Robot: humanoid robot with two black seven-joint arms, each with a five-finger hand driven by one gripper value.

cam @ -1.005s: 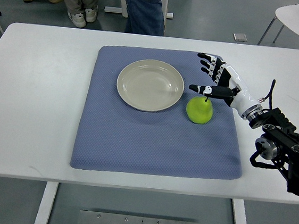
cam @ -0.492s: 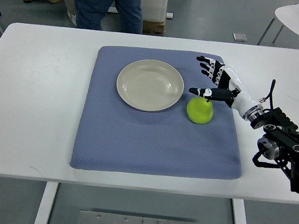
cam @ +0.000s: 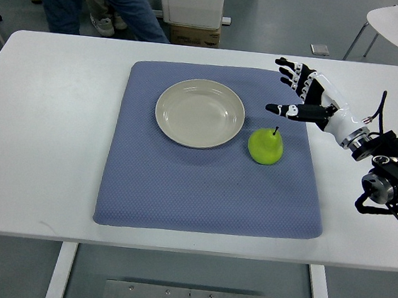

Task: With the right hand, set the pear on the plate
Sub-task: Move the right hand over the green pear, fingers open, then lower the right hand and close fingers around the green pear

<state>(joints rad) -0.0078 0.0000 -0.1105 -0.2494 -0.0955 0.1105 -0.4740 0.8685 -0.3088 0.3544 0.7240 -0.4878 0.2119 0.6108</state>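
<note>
The right arm comes in from the right edge, its black jointed forearm low at the edge and a white wrist section angling up and left. The right robot hand (cam: 301,88) is spread wide and holds nothing. Its fingers (cam: 291,68) fan out toward the upper left, while the thumb (cam: 283,110) reaches left on its own, apart from them.

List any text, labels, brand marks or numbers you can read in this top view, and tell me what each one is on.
None can be read.
The pear, plate, blue mat and white table carry no print.
The right hand shows black and white panels only, no legible marking.
The cardboard box on the floor beyond the table may bear print, but it is too small to tell.
</note>
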